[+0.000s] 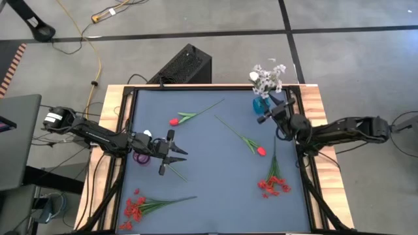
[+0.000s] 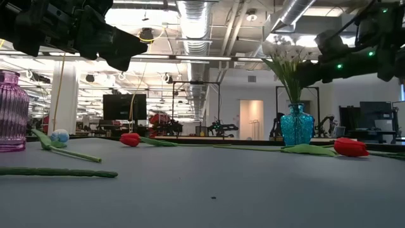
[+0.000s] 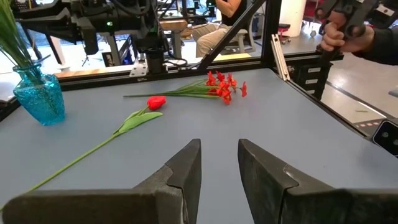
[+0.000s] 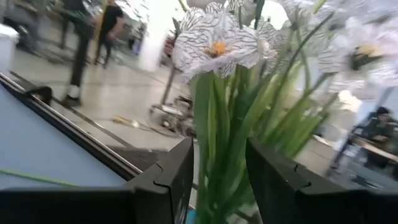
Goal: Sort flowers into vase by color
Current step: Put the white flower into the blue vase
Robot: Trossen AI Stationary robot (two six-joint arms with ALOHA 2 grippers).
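Green stems fill the gap between the right gripper's (image 4: 217, 177) spread fingers, which hover around the white flowers (image 1: 268, 78) standing upright in the blue vase (image 1: 261, 104) at the table's far right corner.

Evenly lit from overhead — soft, weak shadows on the matte blue-grey surface (image 1: 215, 156) in the high view. Strong backlight in the low view from bright ceiling strip lights (image 2: 196, 16), leaving both arms as near-black silhouettes. Sharp in the left wrist view. Heavily blurred in the right wrist view — white striped petals (image 4: 217, 43) and green stems smeared, background washed out.
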